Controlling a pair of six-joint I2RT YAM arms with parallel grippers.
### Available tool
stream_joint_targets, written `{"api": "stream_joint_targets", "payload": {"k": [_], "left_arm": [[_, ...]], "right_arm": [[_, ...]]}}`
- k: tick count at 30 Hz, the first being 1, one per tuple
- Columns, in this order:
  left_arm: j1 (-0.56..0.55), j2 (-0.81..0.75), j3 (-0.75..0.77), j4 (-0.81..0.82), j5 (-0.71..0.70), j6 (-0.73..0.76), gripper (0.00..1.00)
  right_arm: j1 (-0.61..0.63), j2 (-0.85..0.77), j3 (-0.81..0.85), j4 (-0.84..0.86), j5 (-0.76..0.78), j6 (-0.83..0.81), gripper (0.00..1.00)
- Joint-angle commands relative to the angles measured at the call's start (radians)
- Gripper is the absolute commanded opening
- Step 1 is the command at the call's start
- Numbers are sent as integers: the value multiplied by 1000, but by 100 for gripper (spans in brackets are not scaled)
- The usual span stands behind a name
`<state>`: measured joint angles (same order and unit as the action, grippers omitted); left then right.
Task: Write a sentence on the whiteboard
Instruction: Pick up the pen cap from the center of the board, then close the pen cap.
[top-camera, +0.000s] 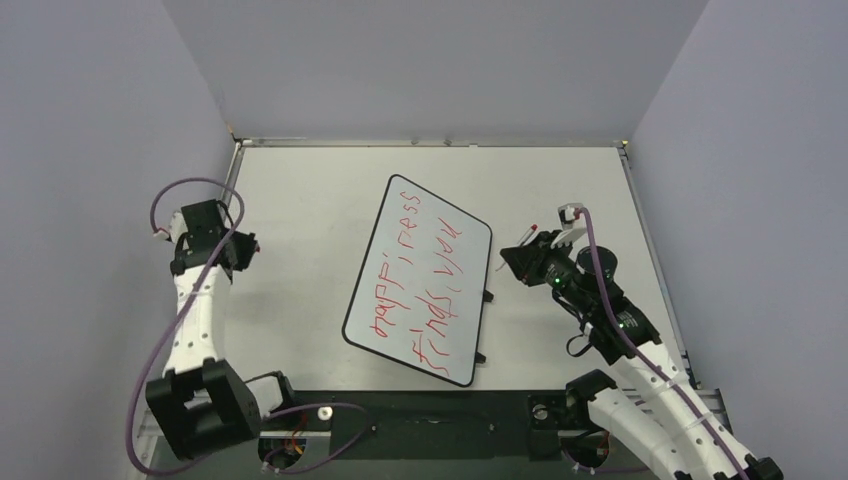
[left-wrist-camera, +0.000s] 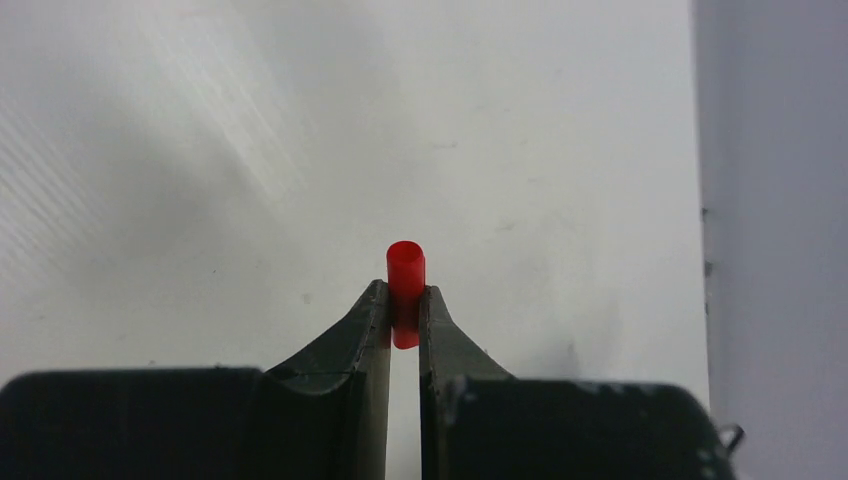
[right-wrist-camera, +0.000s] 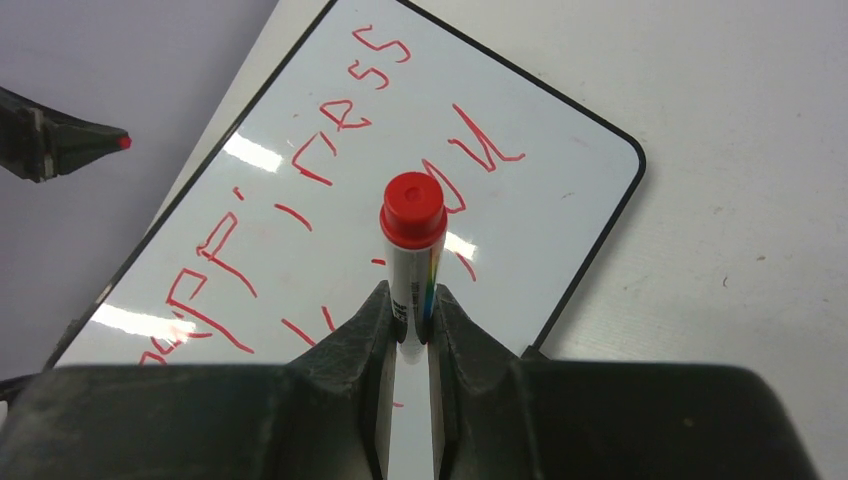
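**Red words: "happiness finds you"**

The thin, uneven sentence (top-camera: 415, 275) covers the glossy, black-rimmed whiteboard (top-camera: 473, 270) on the matte white bench (top-camera: 300, 200). Right of it, the right hand (right-wrist-camera: 410, 300) clamps a white, red-ended marker (right-wrist-camera: 412, 225) (label unreadable); left, the left hand (left-wrist-camera: 404, 297) pinches a red tube (left-wrist-camera: 405, 265).

Pale lavender walls (top-camera: 430, 60) stand at my nine, twelve and three o'clock around the evenly lit, matte white table (top-camera: 300, 220).

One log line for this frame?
left gripper: shut on cap | right gripper: shut on marker, beside whiteboard | sentence: two red lines
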<state>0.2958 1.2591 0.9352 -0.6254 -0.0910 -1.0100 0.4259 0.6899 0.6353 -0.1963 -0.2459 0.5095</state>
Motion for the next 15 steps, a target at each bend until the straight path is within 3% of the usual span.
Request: {"api": "stream_joint_targets", "payload": {"k": [1,4,11,15], "left_arm": [[2,-206,27,111,78,202,0],[3,-315,83,87,88,289,0],[-6,-508,81,195,359,548,0],[-92,-565,68,263,511,618,0]], "right_arm": [[-1,-31,71,29,-24,18,0],[-1,-39,91,15,-30,21,0],[1,-53,141,-19,-40,27,0],[1,-46,160,-8,-71,43,0]]}}
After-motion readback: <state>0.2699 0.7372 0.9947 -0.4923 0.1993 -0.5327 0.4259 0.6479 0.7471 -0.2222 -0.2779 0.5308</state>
